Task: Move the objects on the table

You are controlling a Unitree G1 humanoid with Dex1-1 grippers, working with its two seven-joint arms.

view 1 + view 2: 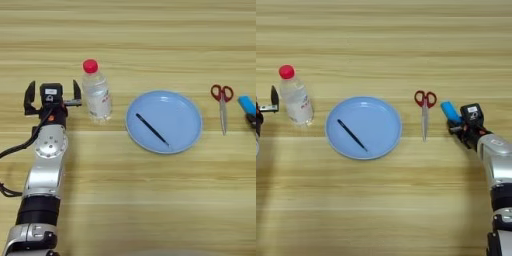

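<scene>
The blue block (450, 112) sits pinched in the right hand (457, 121) at the counter's (384, 200) right side, just beside red-handled scissors (425, 110), a plate (383, 112) holding a pen (352, 135), and a bottle (96, 92) near the spread left hand (52, 97).

The setting reads as a robot test bench, likely a lab. A light-brown plank counter (150, 200) fills the whole frame, with no walls or furniture visible. Unrelated household items sit in a neat row across the middle: bottle (96, 92), plate (185, 117), scissors (425, 107), blue block (450, 112).
</scene>
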